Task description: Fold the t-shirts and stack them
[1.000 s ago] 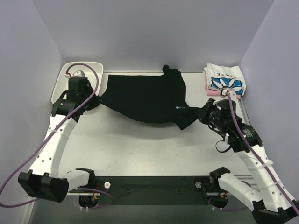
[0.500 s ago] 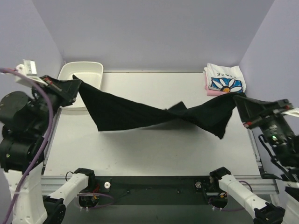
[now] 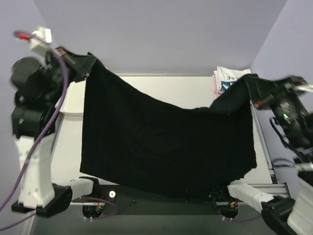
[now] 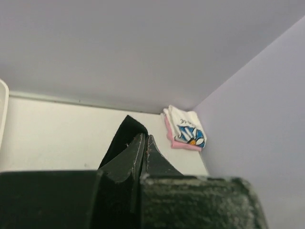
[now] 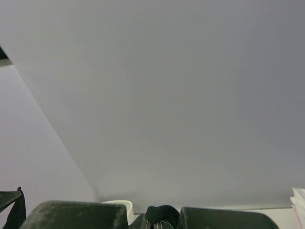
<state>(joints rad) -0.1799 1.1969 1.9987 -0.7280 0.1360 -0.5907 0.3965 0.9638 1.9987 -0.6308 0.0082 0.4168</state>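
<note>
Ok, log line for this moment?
black shirt: held up, hanging spread | both jaws: shut on it | folded stack: back right

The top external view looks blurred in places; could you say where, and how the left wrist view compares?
Top external: the right gripper is motion-smeared, the large black cloth t-shirt featureless. Left wrist: left gripper soft, folded white daisy-print t-shirt sharp.

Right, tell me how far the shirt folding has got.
Done: the daisy shirt lies folded on the pink shirt in the far right corner. In hand: the black shirt hangs spread between the left gripper and the right gripper, both shut on its upper corners. Left: fold it and add it to that stack.
</note>
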